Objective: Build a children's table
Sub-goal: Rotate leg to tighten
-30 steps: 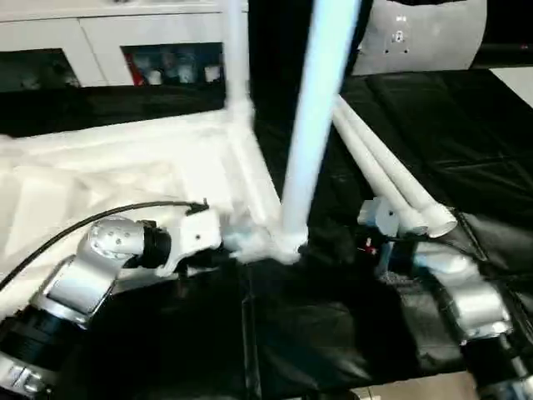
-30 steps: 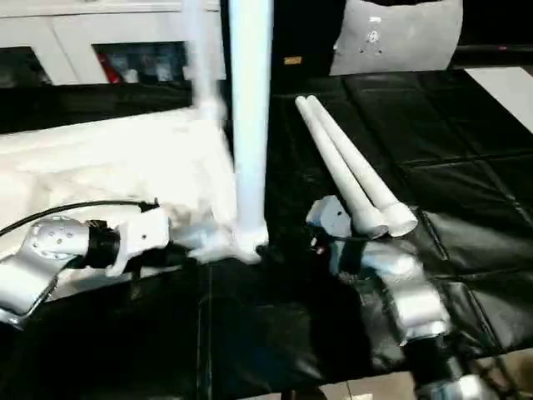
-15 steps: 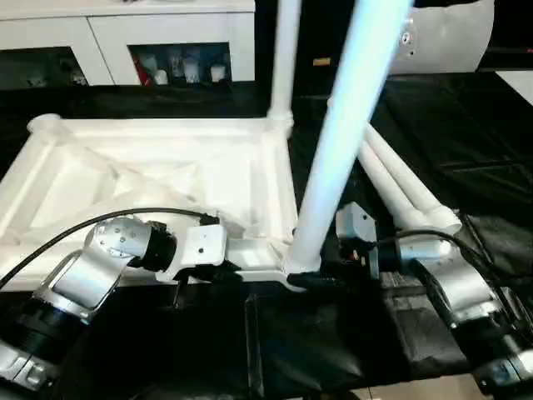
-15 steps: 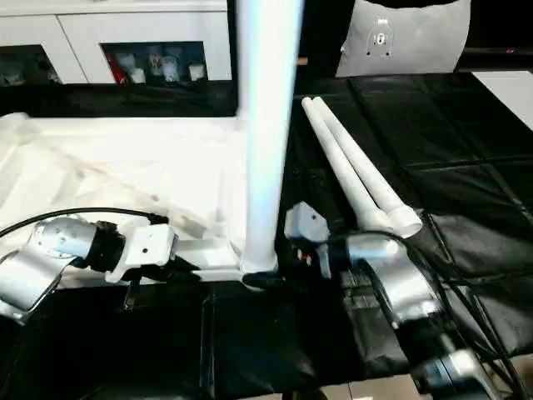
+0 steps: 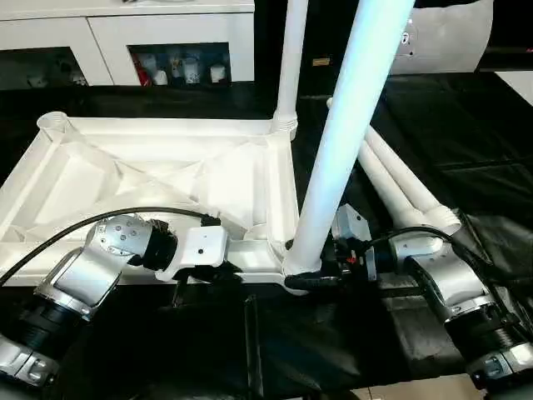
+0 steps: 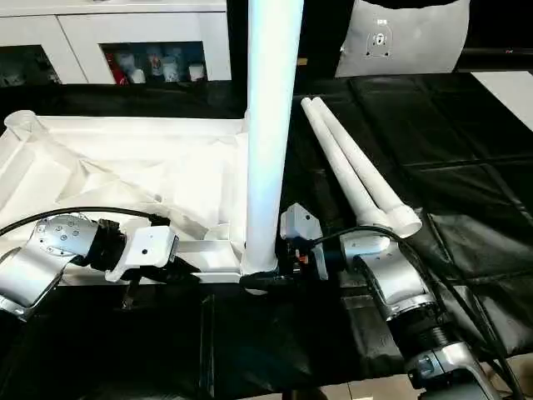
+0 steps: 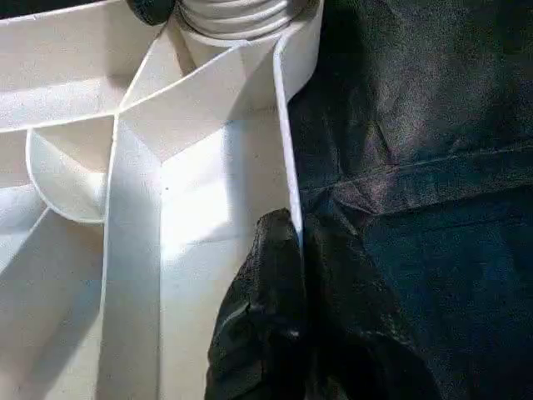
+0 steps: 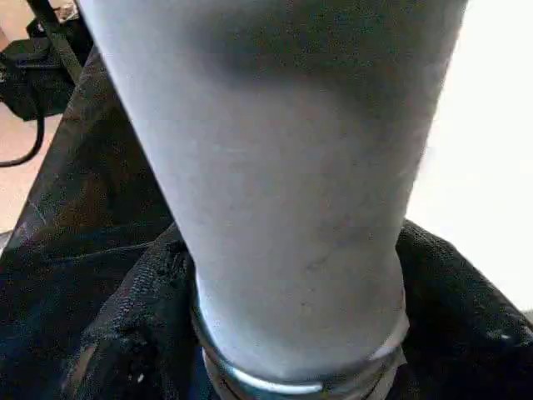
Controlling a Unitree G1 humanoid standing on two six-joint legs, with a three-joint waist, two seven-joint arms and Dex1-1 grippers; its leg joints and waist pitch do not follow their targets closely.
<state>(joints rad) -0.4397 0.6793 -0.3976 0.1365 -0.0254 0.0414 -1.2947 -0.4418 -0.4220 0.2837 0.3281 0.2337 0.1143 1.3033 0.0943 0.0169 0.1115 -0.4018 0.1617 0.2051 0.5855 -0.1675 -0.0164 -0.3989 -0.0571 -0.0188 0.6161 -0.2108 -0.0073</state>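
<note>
On the black table (image 5: pixel 466 150), the top (image 5: pixel 150 179) lies underside up with two legs standing in its corner sockets: the far leg (image 5: pixel 291 58) beyond both sets of jaws, and the near leg (image 5: pixel 346 142), whose foot sits between the right jaws. Two spare legs (image 6: pixel 354 171) lie flat just past the right gripper (image 5: pixel 321 268), so I judge the job about half done, with two sockets, one at the far-left corner (image 5: pixel 52 125), unfilled. The right jaws are clenched around the near leg's base. The left gripper (image 7: pixel 287 250) pinches the top's near rim, a finger on each side. Against half a second ago, the near leg stands at about the same angle and the right arm is in about the same place.
</note>
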